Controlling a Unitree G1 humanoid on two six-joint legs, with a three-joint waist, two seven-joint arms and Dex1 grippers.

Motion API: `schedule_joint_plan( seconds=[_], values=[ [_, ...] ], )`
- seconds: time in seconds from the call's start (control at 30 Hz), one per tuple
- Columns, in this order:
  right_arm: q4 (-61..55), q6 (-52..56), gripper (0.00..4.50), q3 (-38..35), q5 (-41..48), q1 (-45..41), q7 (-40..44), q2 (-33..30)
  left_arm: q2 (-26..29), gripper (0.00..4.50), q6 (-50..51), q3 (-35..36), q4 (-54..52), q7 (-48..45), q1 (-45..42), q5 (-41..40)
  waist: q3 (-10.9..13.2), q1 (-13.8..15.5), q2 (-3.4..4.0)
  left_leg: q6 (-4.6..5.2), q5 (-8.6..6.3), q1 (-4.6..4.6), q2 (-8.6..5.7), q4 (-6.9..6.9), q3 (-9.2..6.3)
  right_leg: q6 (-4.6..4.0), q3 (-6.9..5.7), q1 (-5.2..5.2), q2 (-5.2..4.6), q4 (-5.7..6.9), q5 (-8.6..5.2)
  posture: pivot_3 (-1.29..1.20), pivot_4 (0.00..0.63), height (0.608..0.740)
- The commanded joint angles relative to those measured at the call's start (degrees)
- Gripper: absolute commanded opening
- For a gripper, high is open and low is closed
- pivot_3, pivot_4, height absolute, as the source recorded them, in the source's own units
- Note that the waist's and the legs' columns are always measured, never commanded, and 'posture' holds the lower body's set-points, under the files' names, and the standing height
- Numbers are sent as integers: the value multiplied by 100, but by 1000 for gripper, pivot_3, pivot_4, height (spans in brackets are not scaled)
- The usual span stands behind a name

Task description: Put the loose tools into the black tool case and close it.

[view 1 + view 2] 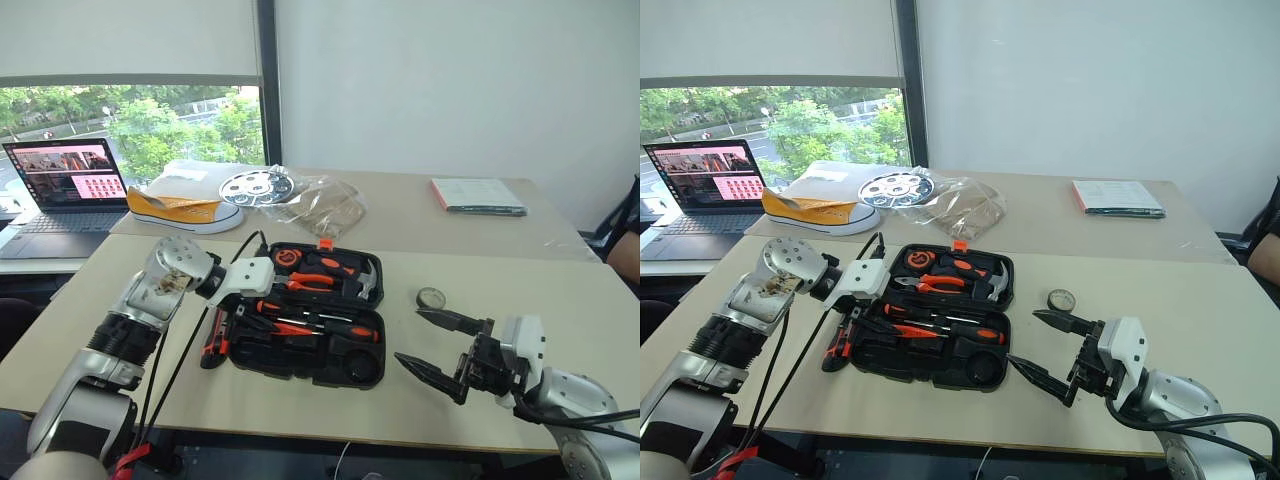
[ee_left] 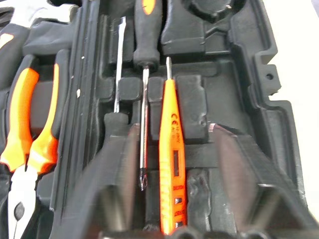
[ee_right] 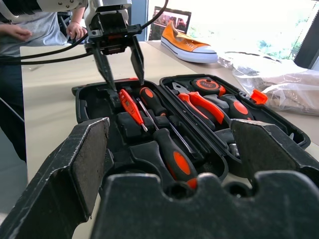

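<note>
- The table (image 1: 560,300) carries the black tool case (image 1: 300,355), which lies open and flat near the table's front edge, lid half toward the far edge.
- The laptop (image 1: 62,195) stands open on an adjoining table at the left; an orange-and-white shoe (image 1: 180,211) lies next to it.
- The right claw (image 1: 435,345) hovers near the front edge, just right of the case, pointing at it; its jaws stand wide apart and hold nothing.
- The left claw (image 3: 119,62) hangs over the left end of the case's front half; its two fingers (image 2: 112,164) are spread, gripping nothing, straddling two tools below.
- The pliers (image 1: 318,283), hammer and tape measure sit in the lid half.
- Two orange-and-black screwdrivers (image 3: 172,152) lie in the front half's recesses.
- The orange tester screwdriver (image 2: 172,144) lies in its recess between the left claw's fingers.
- A small round object (image 1: 431,297) lies on the table right of the case.
</note>
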Motion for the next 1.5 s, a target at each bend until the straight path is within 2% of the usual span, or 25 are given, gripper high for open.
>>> schedule_joint_plan(
  seconds=[0.03, 0.1, 0.37, 0.5, 1.1, 1.23, 1.33, 1.47, 1.5],
  values=[
    [-97, -102, 4500, -87, 9, 10, -11, 8, -68, 392, -96, 174, 22, 171, 80, -125, 0, 0, 0, 0, 0, 0, 0, 0, 0, 0, 0, 0, 0, 0, 0, 0, 150, 740],
    [-90, -97, 4500, -81, 3, 8, -18, 8, -229, 49, -132, 256, 43, 252, 143, -288, 0, 1, 0, 0, 0, -1, 0, 0, 0, 0, -1, 0, 0, 0, 0, 0, 150, 740],
    [-102, -87, 4500, -48, -14, 0, -64, 39, -491, 49, 82, 207, -10, 500, 305, -319, 0, 2, 0, 2, -1, -3, 0, 8, -1, 2, -1, 0, 0, 1, 1, 0, 150, 740],
    [-136, -84, 4500, -26, -21, 15, -91, 72, -592, 49, -156, 108, 208, 755, 368, -94, 0, 1, 0, 2, -1, -3, 0, 8, -1, 2, -1, 0, 0, 2, 2, 0, 150, 740],
    [-206, -77, 4500, 11, -42, 66, -183, 149, -555, 49, -390, -176, 930, 774, 467, 302, -2, 2, 2, 10, -6, 12, 2, 18, -4, 5, -3, 24, -3, 2, 4, 0, 150, 740],
    [-218, -82, 4500, 5, -49, 82, -195, 152, -532, 49, -476, -125, 821, 748, 535, 234, -2, -12, 3, 12, -7, 13, 3, 17, -3, 6, -3, 26, -2, 2, 4, 0, 150, 740],
    [-220, -116, 4500, -13, -64, 101, -225, 170, -552, 49, -613, 175, 498, 763, 689, -135, -3, -19, 4, 12, -7, 13, 3, 17, -3, 6, -3, 25, -2, 1, 4, 0, 150, 740],
    [-168, -280, 4500, -136, -98, 125, -255, 235, -386, 49, -626, 1301, 27, 1071, 1170, -1052, -2, -42, 4, 13, -8, 5, 9, 17, -2, 5, -2, 14, -3, 0, 4, 0, 150, 740],
    [-151, -306, 4500, -165, -88, 140, -238, 241, -258, 287, -580, 1515, -112, 1069, 1385, -1202, -2, -52, 4, 12, -7, 1, 10, 17, -2, 5, -3, 9, -4, 0, 4, 0, 150, 740]
  ],
)
